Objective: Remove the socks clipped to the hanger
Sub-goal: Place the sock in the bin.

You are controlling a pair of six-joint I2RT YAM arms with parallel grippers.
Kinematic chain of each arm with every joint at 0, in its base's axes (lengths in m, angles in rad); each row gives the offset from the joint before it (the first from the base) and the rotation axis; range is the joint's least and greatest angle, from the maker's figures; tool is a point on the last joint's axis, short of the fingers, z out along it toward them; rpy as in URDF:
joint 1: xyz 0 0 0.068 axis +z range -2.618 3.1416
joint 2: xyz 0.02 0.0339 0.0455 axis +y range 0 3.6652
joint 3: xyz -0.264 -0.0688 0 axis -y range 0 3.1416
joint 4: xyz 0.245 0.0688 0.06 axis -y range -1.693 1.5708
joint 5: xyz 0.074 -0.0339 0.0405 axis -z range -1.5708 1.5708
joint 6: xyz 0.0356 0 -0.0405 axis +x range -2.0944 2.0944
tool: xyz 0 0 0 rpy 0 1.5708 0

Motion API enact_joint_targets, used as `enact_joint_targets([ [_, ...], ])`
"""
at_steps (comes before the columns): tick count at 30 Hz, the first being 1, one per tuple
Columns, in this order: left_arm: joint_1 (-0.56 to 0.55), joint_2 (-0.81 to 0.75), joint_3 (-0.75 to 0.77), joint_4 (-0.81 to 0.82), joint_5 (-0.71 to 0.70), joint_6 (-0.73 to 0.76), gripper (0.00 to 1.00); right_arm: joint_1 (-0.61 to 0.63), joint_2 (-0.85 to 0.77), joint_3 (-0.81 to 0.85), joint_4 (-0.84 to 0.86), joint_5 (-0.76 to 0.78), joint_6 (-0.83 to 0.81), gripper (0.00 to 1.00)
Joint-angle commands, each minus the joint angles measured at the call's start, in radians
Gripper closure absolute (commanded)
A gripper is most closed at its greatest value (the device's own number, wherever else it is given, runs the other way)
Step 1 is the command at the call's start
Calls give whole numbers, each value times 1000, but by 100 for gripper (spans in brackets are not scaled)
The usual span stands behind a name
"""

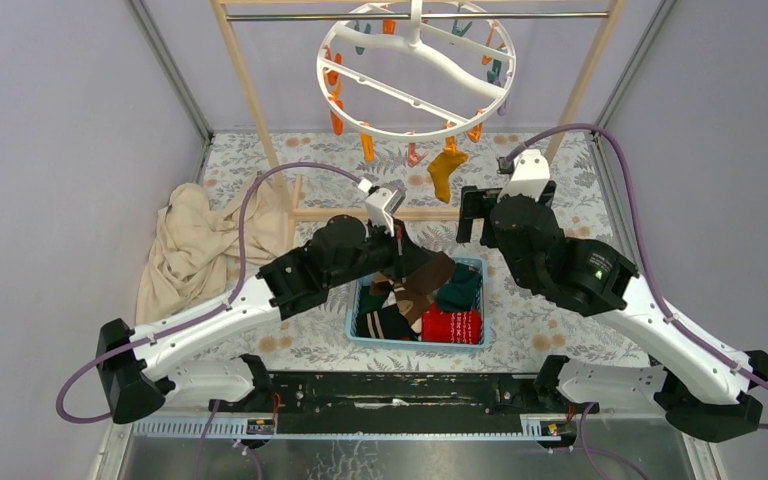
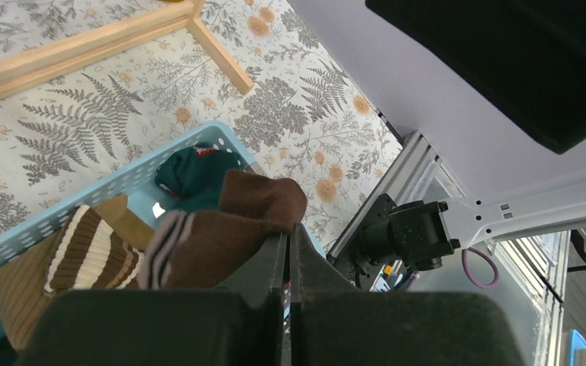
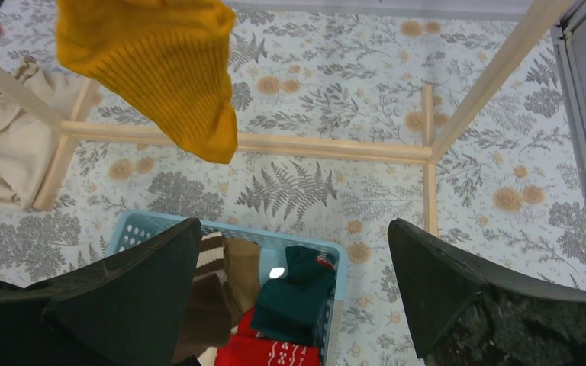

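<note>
The white ring hanger (image 1: pixel 415 70) hangs from the rack with orange and teal clips around it. A mustard sock (image 1: pixel 447 172) (image 3: pixel 160 69) dangles from a clip at its near edge, with a small pink piece (image 1: pixel 415 155) clipped beside it. My left gripper (image 1: pixel 400 262) (image 2: pixel 290 236) is shut on a brown sock (image 1: pixel 428 275) (image 2: pixel 221 236) above the blue basket (image 1: pixel 352 318). My right gripper (image 1: pixel 472 215) (image 3: pixel 294 223) is open and holds nothing, just below and right of the mustard sock.
The basket (image 3: pixel 275 236) (image 2: pixel 114 183) holds a red patterned sock (image 1: pixel 452 325), a dark green one (image 3: pixel 301 293) and a brown striped one (image 2: pixel 91 252). A beige cloth (image 1: pixel 195 245) lies at the left. The wooden rack frame (image 1: pixel 250 90) stands behind on the floral mat.
</note>
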Motion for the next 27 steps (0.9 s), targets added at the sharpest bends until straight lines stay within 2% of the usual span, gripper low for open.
enact_joint_targets([
  [1, 4, 19, -24, 89, 43, -35, 100, -15, -61, -53, -5, -2, 69, 0],
  [9, 4, 79, -51, 104, 59, -52, 100, -22, -136, -155, -3, -19, 86, 0],
  [27, -5, 232, -93, 171, 67, -56, 100, -33, -145, -208, 23, -74, 79, 0],
])
